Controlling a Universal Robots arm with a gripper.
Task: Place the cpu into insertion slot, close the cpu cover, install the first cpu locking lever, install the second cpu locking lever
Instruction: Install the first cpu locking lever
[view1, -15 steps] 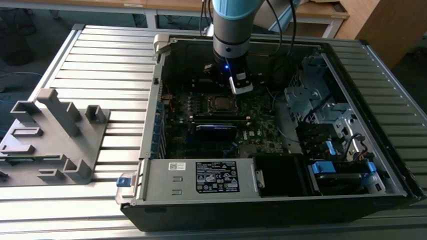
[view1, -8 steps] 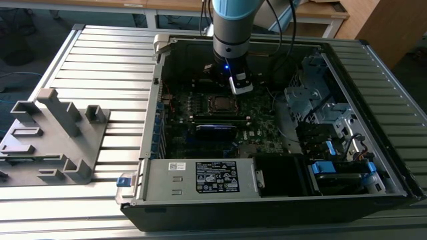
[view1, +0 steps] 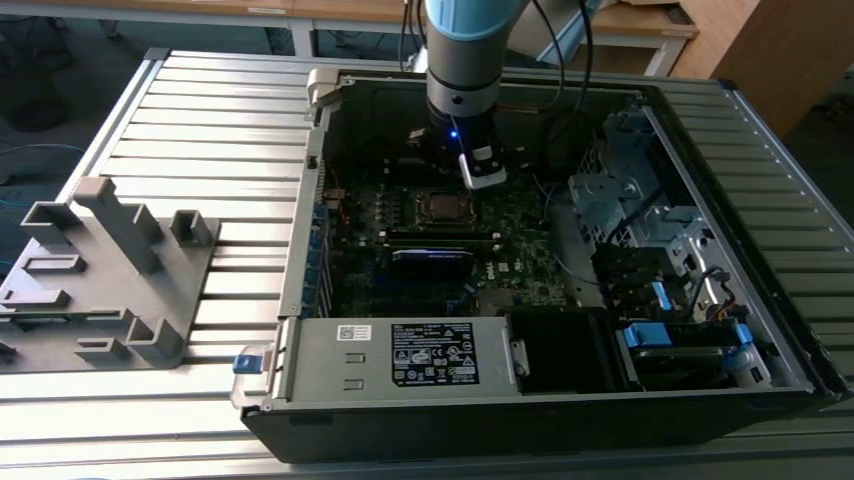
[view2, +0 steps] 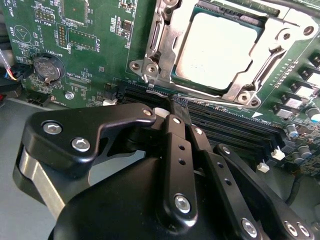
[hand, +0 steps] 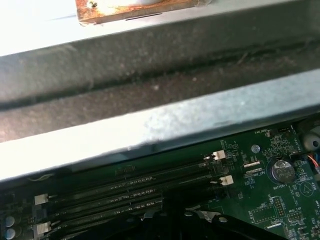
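Inside the open computer case (view1: 747, 300), the cpu (view2: 217, 50) lies flat in the insertion slot (view1: 439, 206), its pale metal top showing through the window of the cpu cover (view2: 234, 93). The cover looks folded down around the chip, which would keep it seated; whether either locking lever is latched I cannot tell. Just beside the socket, low over the memory slots (view2: 225, 125), the black jaws appear drawn together with nothing between them, a narrow tip suited to pushing on thin metal parts rather than carrying anything. The arm (view1: 463, 60) comes straight down into the case, probably because the walls leave little room to approach from the side. Around the socket spreads the green motherboard (view2: 95, 30) with its coin battery (view2: 46, 67), and the first wrist view looks close along a grey case wall (hand: 150, 125). A power supply (view1: 400, 355) and a drive cage (view1: 627, 190) hem the work in, and a grey fixture (view1: 107, 270) stands apart on the slatted desk (view1: 200, 110).
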